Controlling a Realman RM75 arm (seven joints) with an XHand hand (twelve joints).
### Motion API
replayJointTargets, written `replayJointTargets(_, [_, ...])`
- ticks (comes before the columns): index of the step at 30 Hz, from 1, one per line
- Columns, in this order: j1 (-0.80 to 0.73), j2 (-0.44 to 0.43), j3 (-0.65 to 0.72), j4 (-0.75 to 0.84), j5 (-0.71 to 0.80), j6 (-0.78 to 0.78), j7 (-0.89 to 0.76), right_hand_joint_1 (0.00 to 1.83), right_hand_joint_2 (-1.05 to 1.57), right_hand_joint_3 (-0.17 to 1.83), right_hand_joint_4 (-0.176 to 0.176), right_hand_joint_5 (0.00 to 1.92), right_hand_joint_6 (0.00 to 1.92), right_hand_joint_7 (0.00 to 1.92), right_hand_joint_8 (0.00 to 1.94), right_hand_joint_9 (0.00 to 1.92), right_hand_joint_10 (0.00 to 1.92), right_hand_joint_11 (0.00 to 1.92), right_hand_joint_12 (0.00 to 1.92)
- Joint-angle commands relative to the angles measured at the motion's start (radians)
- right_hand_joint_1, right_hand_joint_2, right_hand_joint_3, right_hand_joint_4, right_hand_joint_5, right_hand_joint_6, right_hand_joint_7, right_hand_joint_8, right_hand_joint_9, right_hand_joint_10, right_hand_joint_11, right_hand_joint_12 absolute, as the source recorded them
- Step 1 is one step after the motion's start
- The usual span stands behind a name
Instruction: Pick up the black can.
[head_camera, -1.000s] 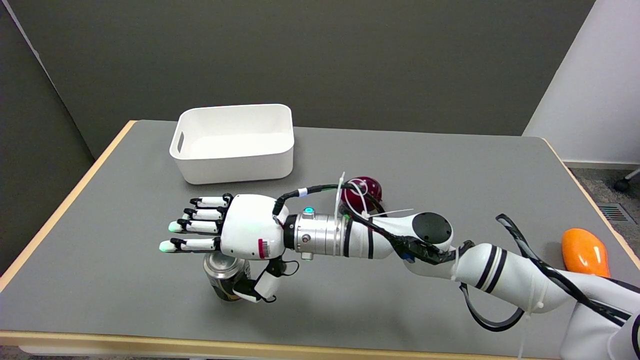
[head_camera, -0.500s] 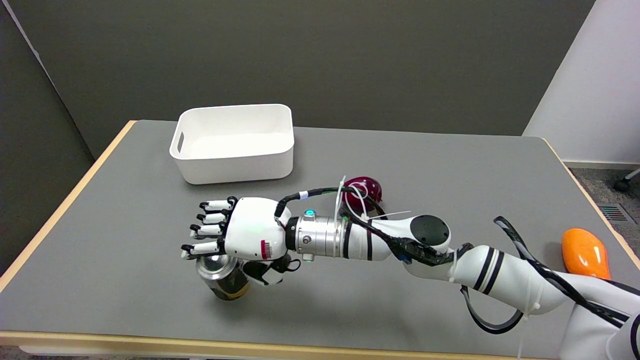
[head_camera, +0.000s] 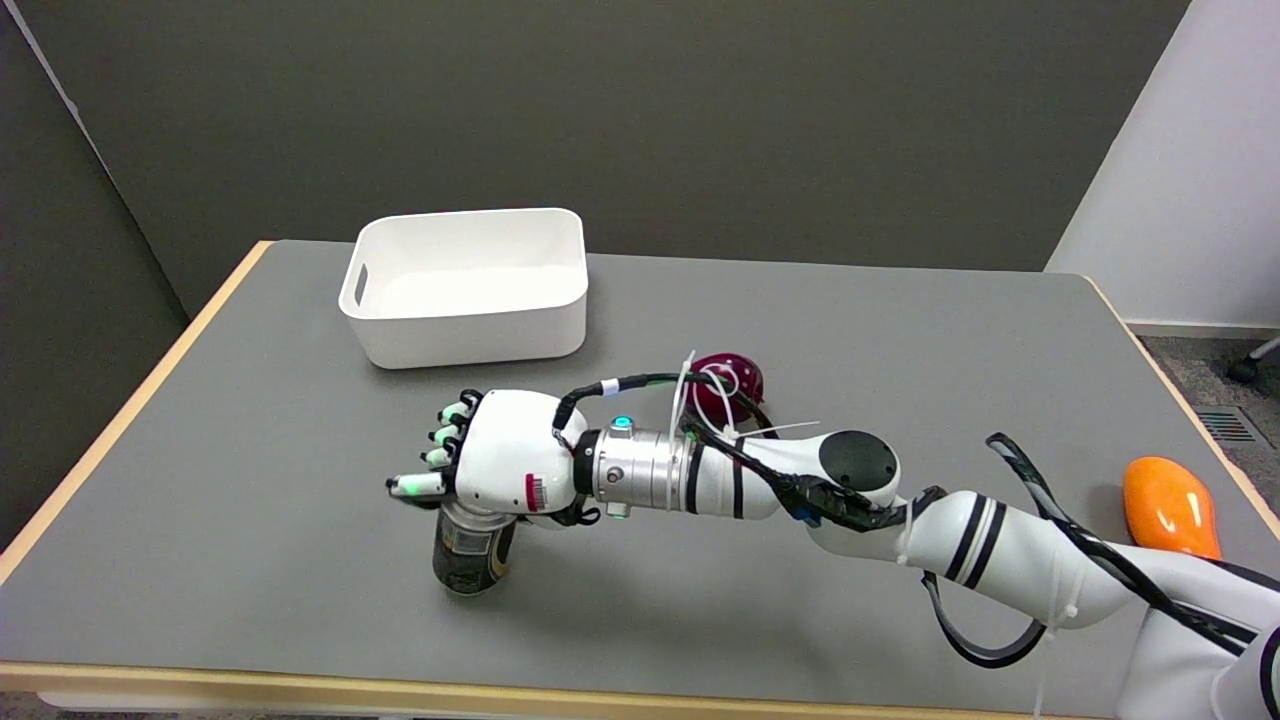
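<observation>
The black can (head_camera: 472, 556) stands upright near the table's front edge, left of centre in the head view. Only its dark lower body shows; its top is hidden under my right hand (head_camera: 498, 466). The hand sits over the can's top with its fingers (head_camera: 428, 484) curled down around it, gripping it. The thumb is hidden beneath the palm. The can's base looks to be on or just above the grey table (head_camera: 250, 450).
A white bin (head_camera: 465, 285) sits at the back left of the table. A dark red round object (head_camera: 735, 378) lies behind my forearm. An orange object (head_camera: 1168, 505) lies near the right edge. The wooden front edge (head_camera: 300, 685) runs just below the can.
My fingers, stretched flat over the can a second ago, have curled down and closed around its top. The can tilted briefly and now stands upright under the hand, slightly to the right.
</observation>
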Motion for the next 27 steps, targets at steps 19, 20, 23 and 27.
replayJointTargets(19, [0.096, -0.021, 0.118, 0.018, -0.079, -0.151, 0.000, 1.16, 1.06, 0.43, -0.052, 0.60, 1.63, 0.85, 1.34, 0.77, 1.28, 0.64, 1.54])
replayJointTargets(20, [0.119, -0.025, 0.130, 0.020, -0.089, -0.174, 0.000, 1.16, 1.06, 0.43, -0.052, 0.60, 1.63, 0.85, 1.34, 0.77, 1.28, 0.64, 1.54])
replayJointTargets(23, [0.172, -0.036, 0.139, 0.016, -0.113, -0.219, 0.000, 1.16, 1.08, 0.38, -0.041, 0.61, 1.60, 0.85, 1.32, 0.81, 1.21, 0.69, 1.45])
replayJointTargets(27, [0.287, -0.071, 0.132, -0.052, -0.183, -0.321, 0.008, 1.16, 1.09, 0.37, -0.046, 0.60, 1.61, 0.84, 1.32, 0.81, 1.22, 0.69, 1.46])
